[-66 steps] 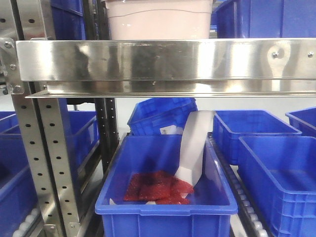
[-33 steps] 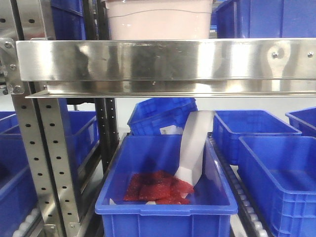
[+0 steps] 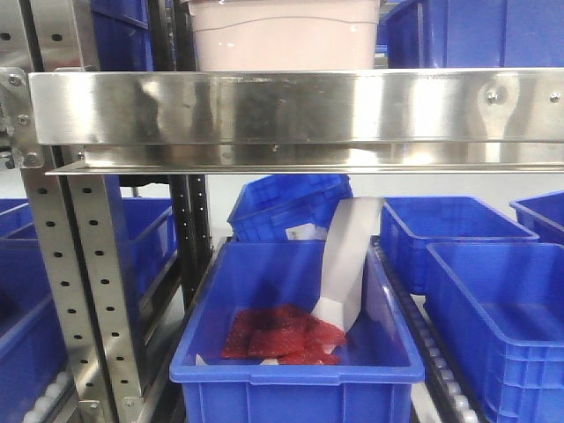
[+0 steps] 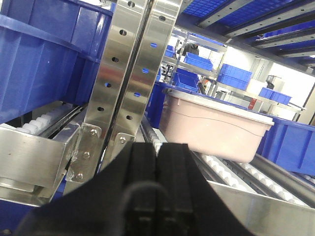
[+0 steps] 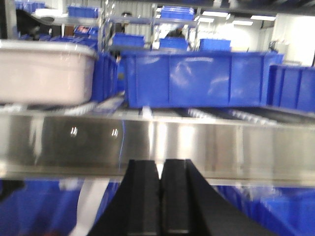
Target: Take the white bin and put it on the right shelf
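Observation:
The white bin (image 3: 284, 35) is a pale pinkish tote standing on the right shelf, behind that shelf's shiny steel front beam (image 3: 300, 110). In the left wrist view the white bin (image 4: 211, 129) rests on white rollers, ahead and to the right of my left gripper (image 4: 157, 147), which is shut and empty. In the right wrist view the white bin (image 5: 44, 73) sits at the upper left above the beam (image 5: 162, 145). My right gripper (image 5: 160, 164) is shut with nothing in it, just below and in front of that beam. Neither gripper touches the bin.
A perforated steel upright post (image 3: 84, 282) stands at the left, and also shows close ahead of the left gripper (image 4: 130, 73). Blue crates (image 3: 295, 352) fill the lower level, one holding red packets (image 3: 278, 335). A large blue crate (image 5: 197, 78) stands right of the bin.

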`<control>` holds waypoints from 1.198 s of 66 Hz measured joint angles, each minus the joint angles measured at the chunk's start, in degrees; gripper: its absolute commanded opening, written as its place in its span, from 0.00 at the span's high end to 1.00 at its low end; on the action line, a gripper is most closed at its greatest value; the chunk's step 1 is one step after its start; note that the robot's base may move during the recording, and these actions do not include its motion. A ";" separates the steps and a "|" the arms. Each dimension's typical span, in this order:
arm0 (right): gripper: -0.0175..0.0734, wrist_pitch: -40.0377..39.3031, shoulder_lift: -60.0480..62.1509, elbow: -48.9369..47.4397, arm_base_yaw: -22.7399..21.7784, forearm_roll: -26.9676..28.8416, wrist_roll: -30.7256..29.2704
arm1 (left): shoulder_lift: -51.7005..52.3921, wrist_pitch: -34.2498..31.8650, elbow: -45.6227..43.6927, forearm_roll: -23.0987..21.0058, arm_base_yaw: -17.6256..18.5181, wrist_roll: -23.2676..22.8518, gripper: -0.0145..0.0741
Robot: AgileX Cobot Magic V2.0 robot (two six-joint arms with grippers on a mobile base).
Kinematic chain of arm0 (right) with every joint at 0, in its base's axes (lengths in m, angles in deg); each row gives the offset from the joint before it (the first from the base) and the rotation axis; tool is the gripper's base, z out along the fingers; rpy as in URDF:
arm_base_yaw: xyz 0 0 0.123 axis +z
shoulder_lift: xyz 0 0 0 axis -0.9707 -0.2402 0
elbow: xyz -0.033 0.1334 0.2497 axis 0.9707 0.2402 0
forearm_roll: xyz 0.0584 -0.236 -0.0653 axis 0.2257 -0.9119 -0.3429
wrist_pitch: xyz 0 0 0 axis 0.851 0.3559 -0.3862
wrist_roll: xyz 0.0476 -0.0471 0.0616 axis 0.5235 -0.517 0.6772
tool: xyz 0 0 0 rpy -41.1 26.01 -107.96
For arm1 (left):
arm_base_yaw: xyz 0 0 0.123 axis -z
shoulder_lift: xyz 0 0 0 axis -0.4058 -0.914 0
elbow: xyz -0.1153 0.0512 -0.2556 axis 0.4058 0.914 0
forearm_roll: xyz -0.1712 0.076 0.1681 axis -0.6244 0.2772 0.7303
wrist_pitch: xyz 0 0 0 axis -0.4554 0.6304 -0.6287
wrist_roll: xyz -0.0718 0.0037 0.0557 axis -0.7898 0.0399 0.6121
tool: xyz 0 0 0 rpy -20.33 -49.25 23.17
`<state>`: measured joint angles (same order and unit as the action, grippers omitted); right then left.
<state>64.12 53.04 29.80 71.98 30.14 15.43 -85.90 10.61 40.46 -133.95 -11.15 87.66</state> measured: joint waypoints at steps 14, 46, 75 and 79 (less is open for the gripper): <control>0.74 9.99 0.91 0.14 0.53 -0.33 0.59 | 0.10 0.00 0.00 0.00 0.00 0.00 0.97; 0.74 6.40 0.91 0.14 3.24 -3.57 1.73 | 0.10 0.00 0.00 0.00 0.00 0.00 0.97; 0.74 6.45 0.91 0.14 3.24 -4.97 4.41 | 0.10 0.00 0.00 0.00 0.00 0.00 0.97; 0.74 6.45 1.02 0.14 3.24 -4.97 4.41 | 0.10 0.00 0.04 0.00 0.00 0.00 0.97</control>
<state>70.57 54.05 29.94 75.21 25.17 19.83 -85.80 10.61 40.50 -133.95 -11.15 87.66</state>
